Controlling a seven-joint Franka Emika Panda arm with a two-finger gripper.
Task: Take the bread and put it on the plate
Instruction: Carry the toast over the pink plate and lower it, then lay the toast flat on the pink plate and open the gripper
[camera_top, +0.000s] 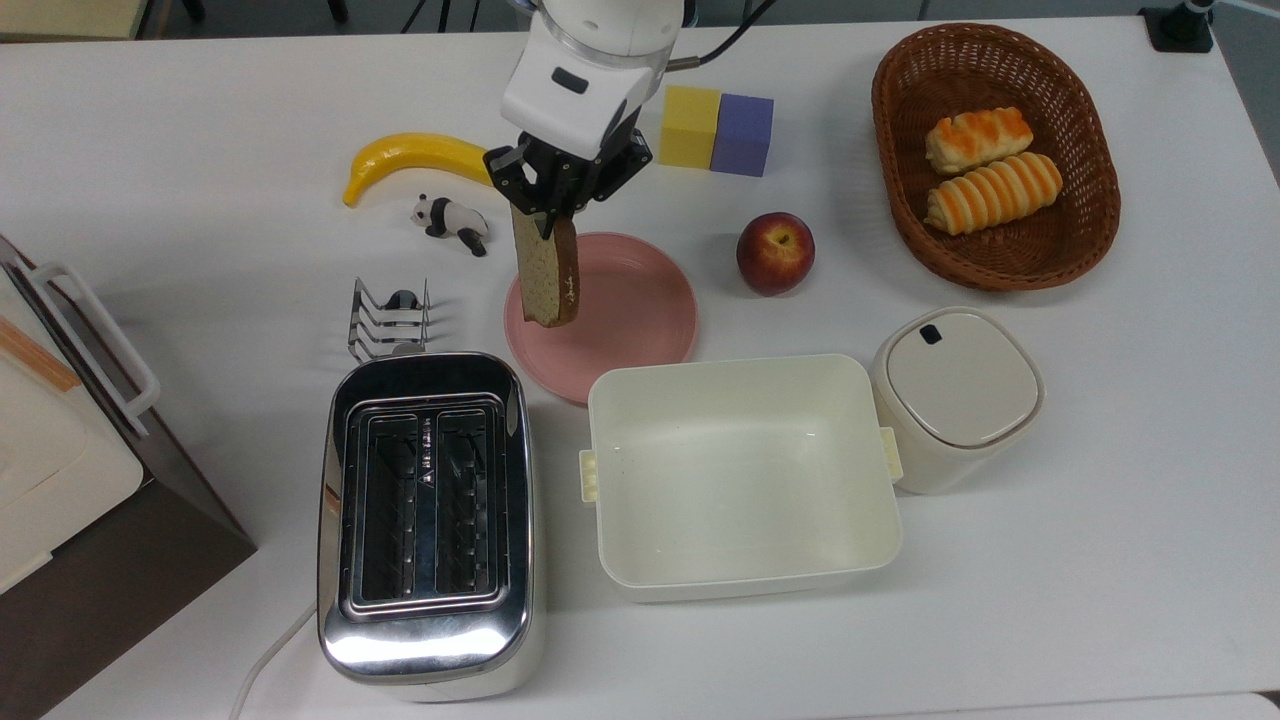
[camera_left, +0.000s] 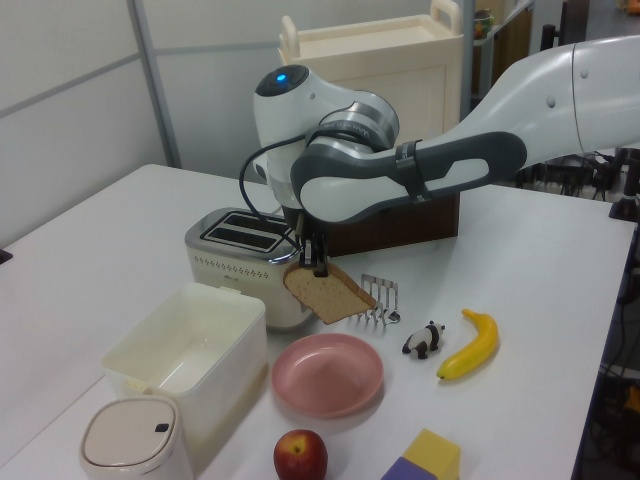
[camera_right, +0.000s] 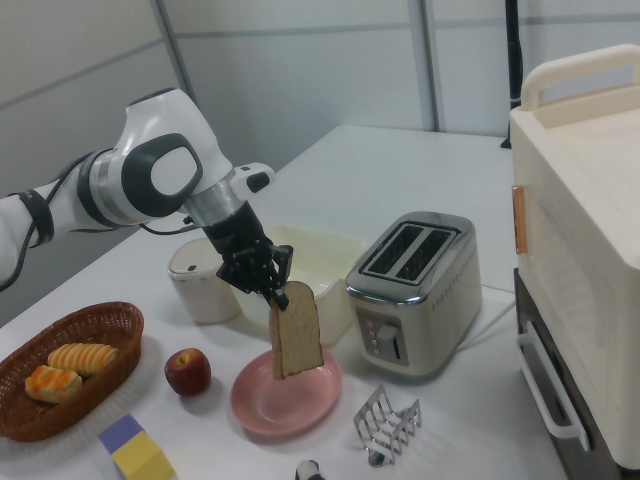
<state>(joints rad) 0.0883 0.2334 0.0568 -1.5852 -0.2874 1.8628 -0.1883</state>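
A flat, tan slice of wholemeal bread with a darker brown crust is held by one corner in the black two-finger hand of the white robot arm, whose fingers are clenched on it. The slice hangs tilted in the air, clear of everything beneath it. In the left view it is seen above the far edge of the round, shallow pink plate, between the plate and the chrome two-slot toaster; in the right view its lower edge hangs just above the plate without touching it. A small wire toast rack stands on the white worktop near the plate, and a cream rectangular plastic tub lies just beside the plate's edge.

The carrying step is judged to be nearly done, with the placing step at hand. For the next move, the slice would need to be brought over the plate's middle and lowered, ideally leaned over towards flat, before the fingers are released; let go from the present tilt, it could tip over the rim.
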